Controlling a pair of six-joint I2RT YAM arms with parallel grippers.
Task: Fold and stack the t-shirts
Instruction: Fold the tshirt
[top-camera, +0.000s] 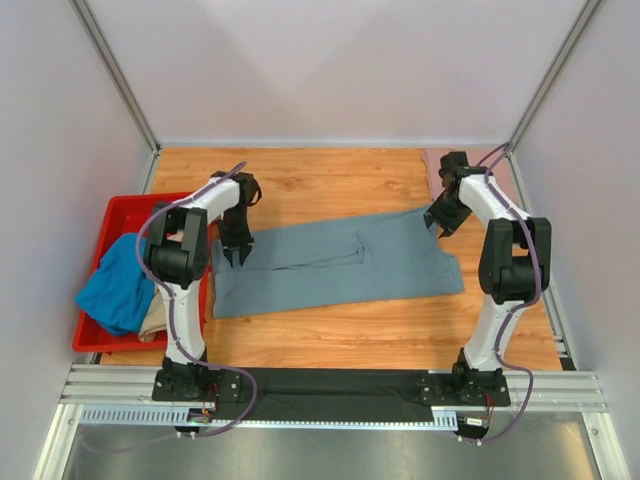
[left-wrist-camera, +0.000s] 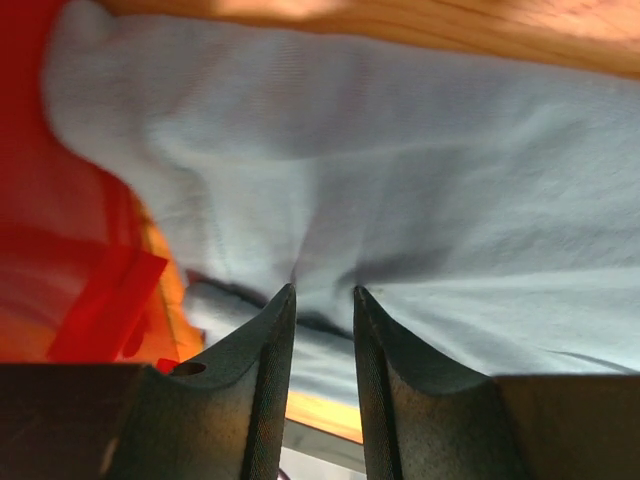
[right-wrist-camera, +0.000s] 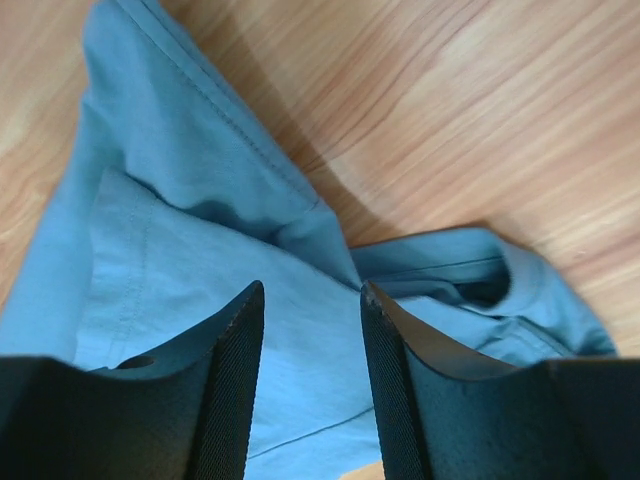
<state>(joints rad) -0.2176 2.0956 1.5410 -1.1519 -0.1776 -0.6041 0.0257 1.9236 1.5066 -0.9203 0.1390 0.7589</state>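
In the middle of the top view, the large slate grey-blue cotton t-shirt (top-camera: 340, 265) lay flat on the light wooden table (top-camera: 330, 180). It was folded into a long band from left to right. At its left end I saw the left gripper (top-camera: 237, 258) pointing down on the cloth. In the left wrist view this gripper (left-wrist-camera: 322, 290) had its jaws close together with only a narrow gap, and its tips stood at a small pucker in the shirt (left-wrist-camera: 450, 200). I could not tell if cloth was really pinched there.

At the upper right corner of the shirt was the right gripper (top-camera: 437, 225). In its own view the gripper (right-wrist-camera: 310, 290) had jaws clearly apart and held nothing. The shirt (right-wrist-camera: 200, 250) and its collar were under them.

At the left edge stood the red plastic bin (top-camera: 120, 205), with a bright blue t-shirt (top-camera: 110, 285) hanging over its side and a beige one (top-camera: 153, 322) beneath. A dusty-pink cloth (top-camera: 437, 160) showed in the upper right, behind the right arm.
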